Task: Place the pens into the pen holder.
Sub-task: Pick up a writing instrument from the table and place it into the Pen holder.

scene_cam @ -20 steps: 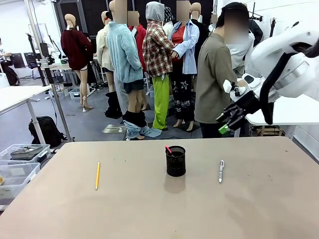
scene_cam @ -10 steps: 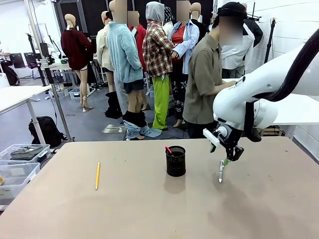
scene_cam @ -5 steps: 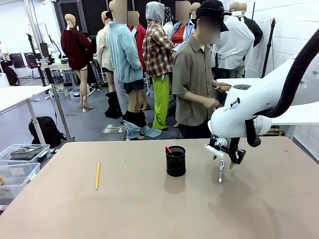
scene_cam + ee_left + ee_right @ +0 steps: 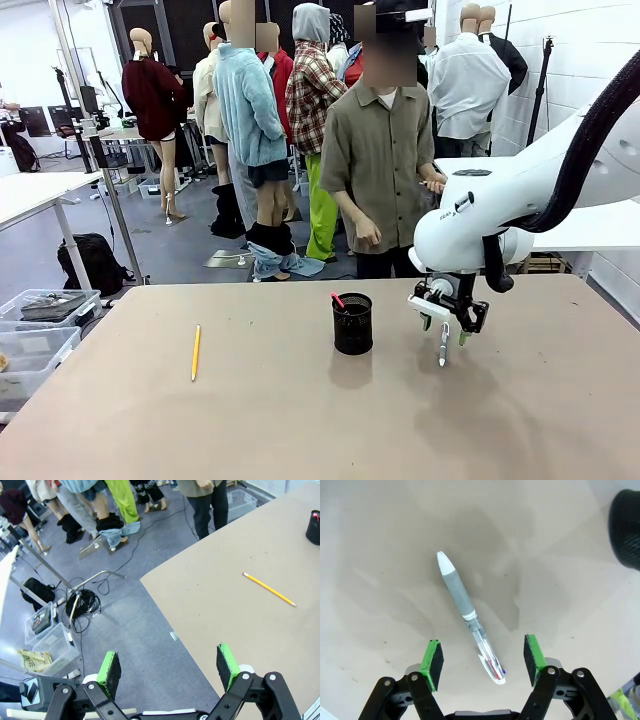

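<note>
The black mesh pen holder [image 4: 352, 323] stands mid-table with a pink-tipped pen [image 4: 338, 299] sticking out of it; its dark rim shows at the edge of the right wrist view [image 4: 626, 527]. A silver-white pen [image 4: 443, 345] [image 4: 468, 613] lies flat on the table to the holder's right. My right gripper [image 4: 445, 329] [image 4: 483, 659] hovers open just above it, its fingers either side of the pen's clear end. A yellow pencil [image 4: 195, 352] [image 4: 269, 588] lies on the table's left part. My left gripper [image 4: 169, 666] is open and hangs high over the table's edge and floor.
A person [image 4: 385, 150] in an olive shirt stands at the far side of the table, hands off it. Clear plastic bins [image 4: 40, 330] sit on the floor at the left. Cables and a table leg [image 4: 85, 600] lie on the floor below my left gripper.
My right arm swung down from high at the right to just over the silver-white pen, edging slightly left. The person walked leftward behind the table.
</note>
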Robot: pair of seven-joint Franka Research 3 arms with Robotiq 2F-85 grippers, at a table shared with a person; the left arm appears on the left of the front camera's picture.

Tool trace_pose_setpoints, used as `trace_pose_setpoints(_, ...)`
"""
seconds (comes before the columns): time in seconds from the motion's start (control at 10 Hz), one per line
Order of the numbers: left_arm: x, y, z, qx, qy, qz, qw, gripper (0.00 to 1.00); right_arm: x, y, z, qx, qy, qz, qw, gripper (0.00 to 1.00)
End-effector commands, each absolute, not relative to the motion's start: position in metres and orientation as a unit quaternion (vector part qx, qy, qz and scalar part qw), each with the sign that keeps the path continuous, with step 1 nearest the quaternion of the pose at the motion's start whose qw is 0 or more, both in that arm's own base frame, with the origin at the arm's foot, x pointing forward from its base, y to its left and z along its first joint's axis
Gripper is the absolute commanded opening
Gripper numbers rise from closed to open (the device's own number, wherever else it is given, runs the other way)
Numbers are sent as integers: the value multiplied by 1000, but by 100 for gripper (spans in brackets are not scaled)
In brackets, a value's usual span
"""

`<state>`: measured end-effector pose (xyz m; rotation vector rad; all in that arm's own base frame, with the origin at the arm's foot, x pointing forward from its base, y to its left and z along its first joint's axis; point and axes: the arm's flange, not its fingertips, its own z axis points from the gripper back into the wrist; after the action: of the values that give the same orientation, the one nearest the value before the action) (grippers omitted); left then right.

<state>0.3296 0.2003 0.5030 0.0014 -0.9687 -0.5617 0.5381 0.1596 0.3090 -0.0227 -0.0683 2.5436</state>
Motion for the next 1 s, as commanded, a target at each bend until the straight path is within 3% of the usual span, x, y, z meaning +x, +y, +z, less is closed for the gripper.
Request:
trace_pose_setpoints(0.0,331,202,502,5,-462,-265,846,100,542,172,303,-20,1,957,288,81)
trace_pose_setpoints(0.3,331,202,502,5,-462,-265,846,100,539,179,298,-27,12,955,294,78)
trace_pose_setpoints(0.7,331,202,502,5,-462,-265,846,100,538,179,298,-23,18,955,297,0)
trace_pose_setpoints(0.9,331,202,502,5,-462,-265,846,100,537,178,298,-21,18,954,298,0)
